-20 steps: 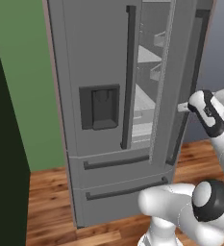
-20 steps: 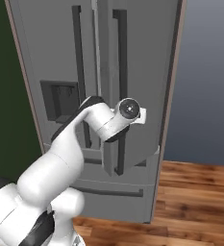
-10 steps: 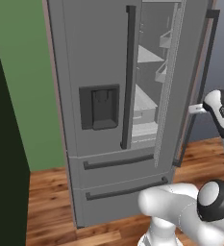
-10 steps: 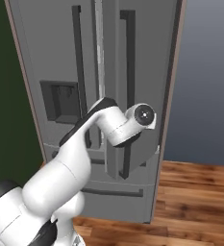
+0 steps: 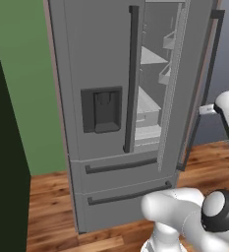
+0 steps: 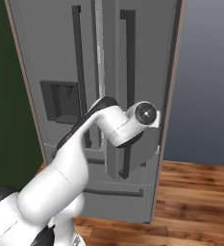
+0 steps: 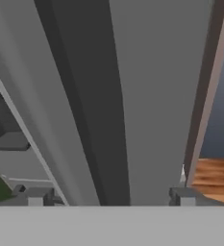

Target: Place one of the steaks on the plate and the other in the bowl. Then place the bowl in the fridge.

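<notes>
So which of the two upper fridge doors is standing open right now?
The right-hand door, beside the robot's arm, is swung ajar, showing white shelves in the gap. The left door, the one with the dispenser panel, is shut flat.

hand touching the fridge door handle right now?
Cannot tell. In the hand view the open hand straddles the door handle, but no gap or contact at its fingertips shows.

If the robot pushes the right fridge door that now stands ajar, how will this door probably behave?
The right door of the fridge looks tall, rigid steel, so it should swing on its hinge rather than flex. Door bins inside suggest some weight, so it probably moves slowly. Its dark bar handle looks smooth, and the open pincer might slip along it.
</notes>
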Controlling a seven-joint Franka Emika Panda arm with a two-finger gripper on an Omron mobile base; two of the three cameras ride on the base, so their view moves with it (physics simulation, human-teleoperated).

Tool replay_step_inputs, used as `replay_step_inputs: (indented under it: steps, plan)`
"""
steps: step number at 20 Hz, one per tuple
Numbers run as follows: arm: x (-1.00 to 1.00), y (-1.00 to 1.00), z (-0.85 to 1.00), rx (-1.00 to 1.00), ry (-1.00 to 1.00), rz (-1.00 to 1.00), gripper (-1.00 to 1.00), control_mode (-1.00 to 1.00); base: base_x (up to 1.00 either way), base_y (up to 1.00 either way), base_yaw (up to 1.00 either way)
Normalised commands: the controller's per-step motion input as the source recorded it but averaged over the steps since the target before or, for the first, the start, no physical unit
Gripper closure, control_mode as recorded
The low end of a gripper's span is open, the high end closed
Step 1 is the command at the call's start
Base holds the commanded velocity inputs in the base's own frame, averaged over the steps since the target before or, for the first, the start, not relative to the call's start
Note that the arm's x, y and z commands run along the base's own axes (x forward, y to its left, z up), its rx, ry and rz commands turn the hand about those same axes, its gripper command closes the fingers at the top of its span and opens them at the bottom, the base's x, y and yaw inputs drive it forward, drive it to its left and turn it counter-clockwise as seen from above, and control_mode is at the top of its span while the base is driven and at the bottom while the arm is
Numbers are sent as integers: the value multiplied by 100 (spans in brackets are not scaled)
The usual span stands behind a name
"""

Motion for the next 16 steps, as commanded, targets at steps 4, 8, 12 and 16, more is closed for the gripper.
replay_step_inputs:
  steps: [4, 8, 12, 16]
  plan:
    - [-73, -23, 59, -11, 0, -12, -100, -100, 0, 0, 0]
    - [-95, 73, 0, -20, 14, -28, -100, -100, 0, 0, 0]
    - [-100, 77, 0, -21, 16, -28, -100, -100, 0, 0, 0]
    - [-76, 97, 0, -42, 22, -14, -100, -100, 0, 0, 0]
